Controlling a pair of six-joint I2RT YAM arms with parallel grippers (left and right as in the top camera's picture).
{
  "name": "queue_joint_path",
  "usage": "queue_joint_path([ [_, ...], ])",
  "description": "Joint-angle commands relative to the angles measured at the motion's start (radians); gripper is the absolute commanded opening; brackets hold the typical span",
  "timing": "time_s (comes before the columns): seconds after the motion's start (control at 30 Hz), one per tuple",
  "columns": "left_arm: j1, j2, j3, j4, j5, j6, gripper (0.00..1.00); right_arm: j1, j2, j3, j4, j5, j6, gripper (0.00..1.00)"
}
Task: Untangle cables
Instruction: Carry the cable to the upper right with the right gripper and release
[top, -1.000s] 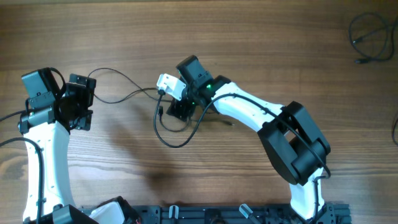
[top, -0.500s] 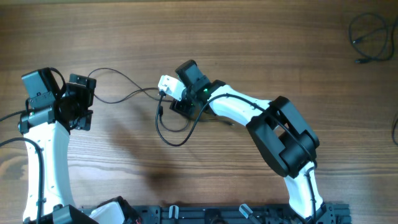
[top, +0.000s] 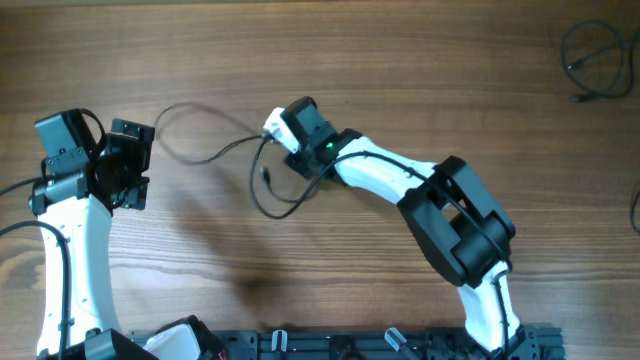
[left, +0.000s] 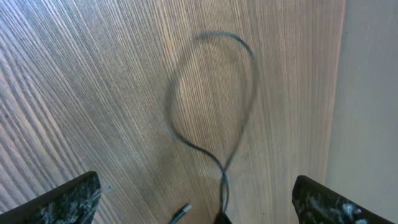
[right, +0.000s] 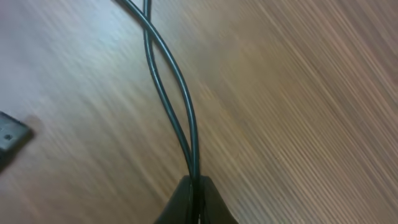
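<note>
Two strands of the thin black cables (right: 176, 81) are clamped between the closed fingertips of the right claw (right: 196, 186), near the middle of the worktop (top: 400, 60). A loop of the same cord is seen lying ahead of the left claw (left: 199, 208), whose jaws are spread wide apart.

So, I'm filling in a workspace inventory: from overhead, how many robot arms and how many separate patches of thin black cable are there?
Robot arms: 2 (left arm, right arm)
Thin black cable patches: 3 (centre tangle, top-right coil, right-edge strand, cut off by the frame)
Total: 5
</note>
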Motion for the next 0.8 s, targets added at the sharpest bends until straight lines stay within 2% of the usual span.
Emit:
queue_joint_path([
  [0.0,-0.006,0.002,0.018,0.0,-0.01,0.008,1.0,-0.071,-0.066,-0.01,-0.096,0.132,0.119,0.04],
  [0.17,-0.006,0.002,0.018,0.0,-0.01,0.008,1.0,-0.218,-0.219,-0.01,-0.246,0.238,0.213,0.04],
  [0.3,-0.006,0.002,0.018,0.0,-0.01,0.008,1.0,-0.394,-0.342,-0.01,-0.302,0.262,0.214,0.04],
  [0.37,-0.006,0.002,0.018,0.0,-0.01,0.008,1.0,-0.475,-0.383,-0.01,-0.306,0.265,0.195,0.04],
  [0.5,-0.006,0.002,0.018,0.0,-0.01,0.008,1.0,-0.64,-0.438,-0.01,-0.312,0.194,-0.005,0.04],
  [0.6,-0.006,0.002,0.018,0.0,-0.01,0.008,1.0,-0.715,-0.438,-0.01,-0.307,0.178,-0.055,0.04],
  [0.77,-0.006,0.002,0.018,0.0,-0.01,0.008,1.0,-0.806,-0.438,-0.01,-0.224,0.235,0.011,0.04],
])
